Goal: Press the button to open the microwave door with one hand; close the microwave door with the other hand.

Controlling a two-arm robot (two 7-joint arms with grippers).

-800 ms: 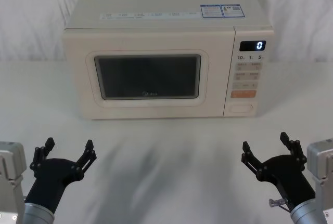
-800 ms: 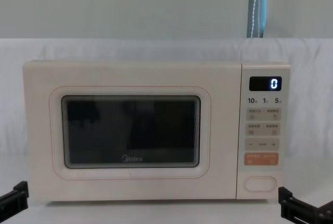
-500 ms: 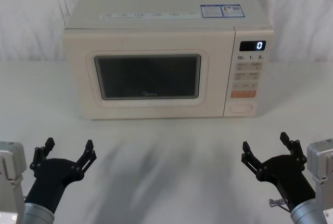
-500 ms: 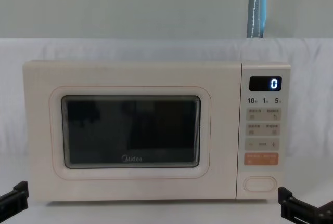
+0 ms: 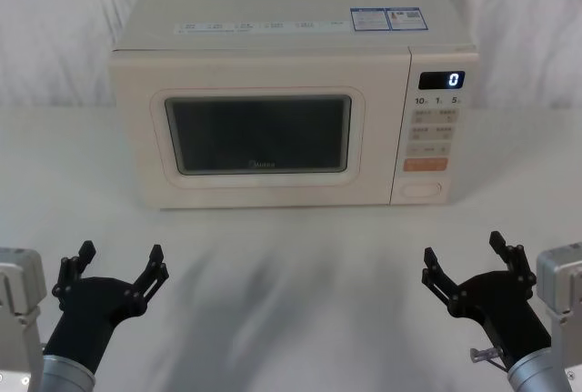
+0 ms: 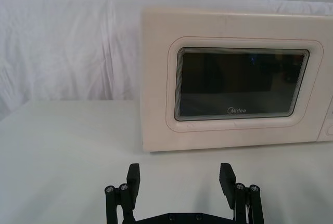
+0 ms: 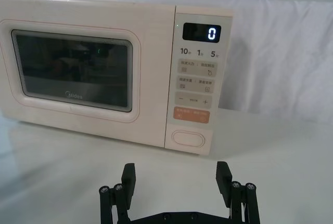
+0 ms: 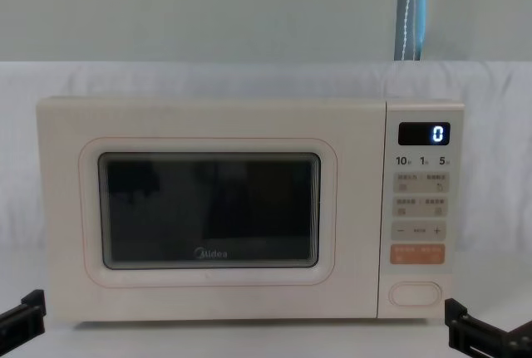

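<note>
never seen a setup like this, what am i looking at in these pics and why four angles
It is a two-armed robot facing a cream microwave on a white table. One picture comes from its head, one from its chest, and one from each wrist. The black claws are its grippers: the left gripper and the right gripper hover low over the table, both open and holding nothing. The microwave door is shut. The wide pale button at the bottom of the control panel opens it. The display reads 0.
</note>
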